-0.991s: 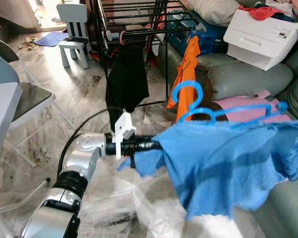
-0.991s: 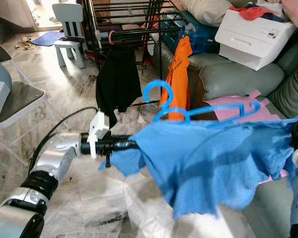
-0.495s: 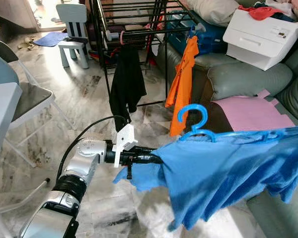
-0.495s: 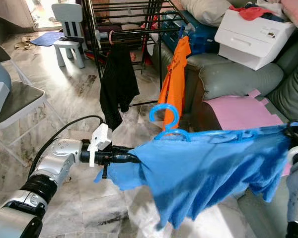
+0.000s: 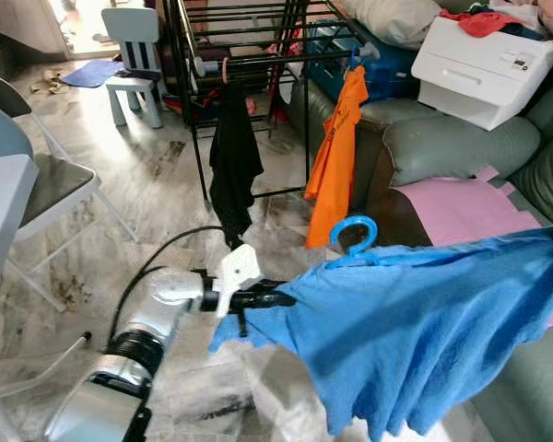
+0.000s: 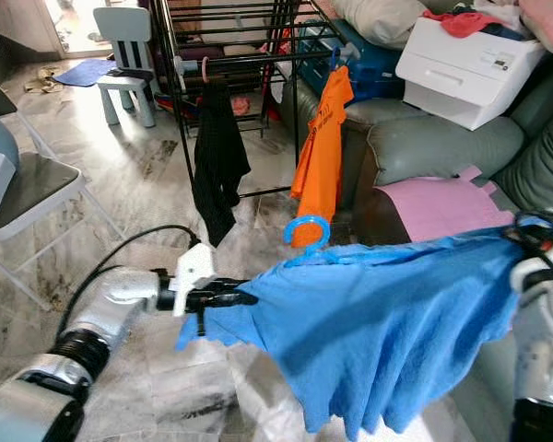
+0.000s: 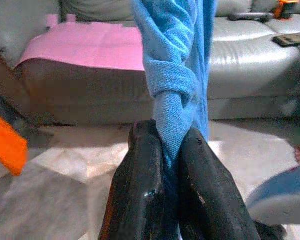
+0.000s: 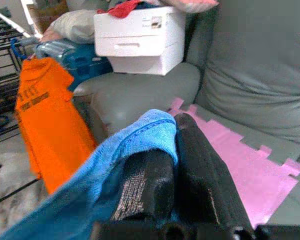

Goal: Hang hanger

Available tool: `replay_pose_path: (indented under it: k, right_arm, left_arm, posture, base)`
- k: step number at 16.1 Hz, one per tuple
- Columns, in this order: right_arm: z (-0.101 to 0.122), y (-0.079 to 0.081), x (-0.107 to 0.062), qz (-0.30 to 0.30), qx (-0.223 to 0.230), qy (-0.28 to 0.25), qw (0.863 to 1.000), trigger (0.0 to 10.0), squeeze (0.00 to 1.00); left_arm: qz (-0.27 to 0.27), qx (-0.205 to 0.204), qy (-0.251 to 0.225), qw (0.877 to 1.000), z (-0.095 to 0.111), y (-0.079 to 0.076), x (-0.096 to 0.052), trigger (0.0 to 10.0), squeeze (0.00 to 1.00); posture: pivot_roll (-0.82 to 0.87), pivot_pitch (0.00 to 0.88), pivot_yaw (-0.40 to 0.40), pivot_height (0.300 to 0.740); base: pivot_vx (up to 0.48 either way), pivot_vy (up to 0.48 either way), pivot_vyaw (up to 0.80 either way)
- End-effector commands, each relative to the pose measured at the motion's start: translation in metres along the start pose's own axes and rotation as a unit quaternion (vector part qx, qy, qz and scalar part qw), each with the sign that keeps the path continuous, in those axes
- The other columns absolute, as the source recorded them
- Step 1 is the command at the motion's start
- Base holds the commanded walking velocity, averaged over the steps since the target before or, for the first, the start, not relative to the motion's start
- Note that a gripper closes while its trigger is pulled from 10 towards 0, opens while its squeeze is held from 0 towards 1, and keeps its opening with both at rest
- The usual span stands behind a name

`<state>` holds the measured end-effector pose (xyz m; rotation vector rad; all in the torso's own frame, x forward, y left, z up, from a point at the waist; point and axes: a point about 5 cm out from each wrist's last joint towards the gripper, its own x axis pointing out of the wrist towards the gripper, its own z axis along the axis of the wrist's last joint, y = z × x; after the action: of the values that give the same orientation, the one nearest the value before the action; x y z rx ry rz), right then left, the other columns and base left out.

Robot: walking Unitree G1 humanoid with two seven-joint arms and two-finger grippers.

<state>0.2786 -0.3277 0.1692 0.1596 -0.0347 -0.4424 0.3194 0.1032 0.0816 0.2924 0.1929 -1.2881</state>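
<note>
Left hand (image 5: 275,297) and right hand (image 6: 532,241) each clenched the blue shirt (image 5: 424,318); the blue hanger hook (image 5: 353,232) needed lifting level toward the far drying rack (image 5: 249,55).

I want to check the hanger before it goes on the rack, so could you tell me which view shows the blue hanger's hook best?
The left eye view: the blue hanger's hook stands clear above the blue garment, against the dark sofa side. The right eye view shows the same hook, overlapping the orange shirt. Both wrist views show pinched blue cloth.
</note>
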Motion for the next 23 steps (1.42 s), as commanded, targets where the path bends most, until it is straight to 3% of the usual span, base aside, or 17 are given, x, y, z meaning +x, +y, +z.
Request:
replay_pose_path:
  k: [1, 2, 5, 7, 13, 16, 18, 21, 22, 23]
  right_arm:
    - [0.010, 0.009, 0.001, 0.010, 0.000, -0.016, 1.000, 0.0, 0.00]
    - [0.008, 0.013, 0.001, 0.015, 0.000, -0.015, 1.000, 0.0, 0.00]
    - [0.000, 0.043, 0.001, 0.056, 0.007, -0.004, 0.998, 0.0, 0.00]
    - [-0.010, 0.072, -0.005, 0.108, -0.002, 0.009, 0.994, 0.0, 0.00]
    - [-0.026, 0.103, -0.024, 0.193, -0.005, 0.049, 0.980, 0.0, 0.00]
    - [-0.061, 0.130, -0.056, 0.321, -0.043, 0.141, 0.935, 0.0, 0.00]
    - [-0.075, 0.140, -0.074, 0.377, -0.051, 0.176, 0.908, 0.0, 0.00]
    - [-0.089, 0.143, -0.091, 0.419, -0.059, 0.206, 0.882, 0.0, 0.00]
    - [-0.100, 0.142, -0.105, 0.454, -0.071, 0.236, 0.856, 0.0, 0.00]
    - [-0.102, 0.142, -0.109, 0.462, -0.073, 0.242, 0.850, 0.0, 0.00]
  left_arm:
    - [0.018, 0.014, 0.000, 1.000, 0.007, 0.006, 0.004, 0.0, 0.00]
    - [0.020, 0.018, 0.000, 1.000, 0.008, 0.005, 0.006, 0.0, 0.00]
    - [0.072, 0.008, 0.004, 0.997, 0.013, 0.007, 0.025, 0.0, 0.00]
    - [0.127, 0.010, 0.018, 0.992, 0.018, 0.010, 0.037, 0.0, 0.00]
    - [0.238, -0.024, 0.025, 0.971, 0.024, 0.022, 0.045, 0.0, 0.00]
    - [0.299, -0.059, 0.004, 0.952, 0.031, 0.032, 0.043, 0.0, 0.00]
    - [0.311, -0.071, -0.002, 0.948, 0.033, 0.035, 0.041, 0.0, 0.00]
    - [0.320, -0.074, -0.005, 0.945, 0.035, 0.037, 0.041, 0.0, 0.00]
    - [0.323, -0.079, -0.009, 0.943, 0.037, 0.038, 0.041, 0.0, 0.00]
    - [0.323, -0.080, -0.009, 0.943, 0.037, 0.038, 0.041, 0.0, 0.00]
  posture:
    - [0.02, 0.000, -0.055, 0.740]
    - [0.02, 0.000, -0.056, 0.740]
    - [0.02, 0.000, -0.059, 0.740]
    - [0.02, 0.000, -0.057, 0.740]
    - [0.01, 0.000, -0.052, 0.740]
    - [0.01, 0.000, -0.052, 0.740]
    - [0.01, 0.000, -0.052, 0.740]
    - [0.02, 0.000, -0.051, 0.740]
    - [0.02, 0.000, -0.053, 0.740]
    - [0.02, 0.000, -0.053, 0.740]
  base:
    - [0.000, 0.000, 0.00]
    - [0.000, 0.000, 0.00]
    - [0.000, 0.000, 0.00]
    - [0.000, 0.000, 0.00]
    - [0.000, 0.000, 0.00]
    - [0.000, 0.000, 0.00]
    - [0.000, 0.000, 0.00]
    - [0.000, 0.000, 0.00]
    - [0.000, 0.000, 0.00]
    - [0.000, 0.000, 0.00]
